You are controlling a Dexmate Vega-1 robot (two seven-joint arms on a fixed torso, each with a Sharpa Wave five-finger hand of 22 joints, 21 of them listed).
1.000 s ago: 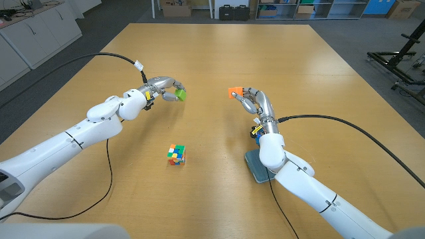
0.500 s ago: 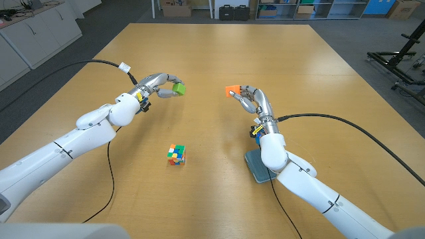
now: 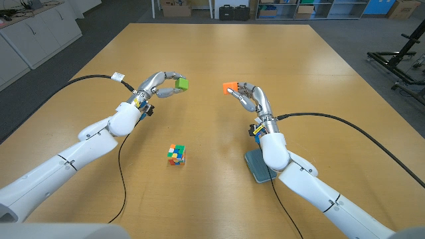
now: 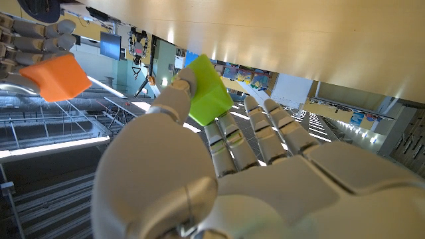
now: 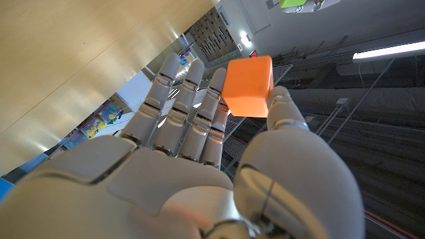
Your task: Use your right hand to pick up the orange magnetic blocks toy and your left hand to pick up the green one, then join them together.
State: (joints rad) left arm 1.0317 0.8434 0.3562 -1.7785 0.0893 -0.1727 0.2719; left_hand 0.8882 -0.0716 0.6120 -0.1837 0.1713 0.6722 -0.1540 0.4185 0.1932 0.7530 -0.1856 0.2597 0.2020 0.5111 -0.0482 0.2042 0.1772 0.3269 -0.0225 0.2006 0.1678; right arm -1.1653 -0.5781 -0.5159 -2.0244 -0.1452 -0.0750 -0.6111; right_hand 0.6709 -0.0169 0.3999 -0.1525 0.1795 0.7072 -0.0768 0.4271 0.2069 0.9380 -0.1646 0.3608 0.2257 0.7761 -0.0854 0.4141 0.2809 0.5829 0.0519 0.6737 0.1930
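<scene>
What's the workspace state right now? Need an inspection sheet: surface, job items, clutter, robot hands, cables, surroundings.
Surface: wooden table, bare over most of its far half.
Job's things: green block and orange block, both lifted off the table, apart, not joined.
Clutter: multicoloured cube between the arms; grey-blue pad under the right forearm.
Robot hands: left robot hand pinches the green block; right robot hand pinches the orange block.
Cables: black cable to the left wrist; black cable to the right wrist, both lying across the table.
Surroundings: cabinets, boxes and cases beyond the far edge.
</scene>
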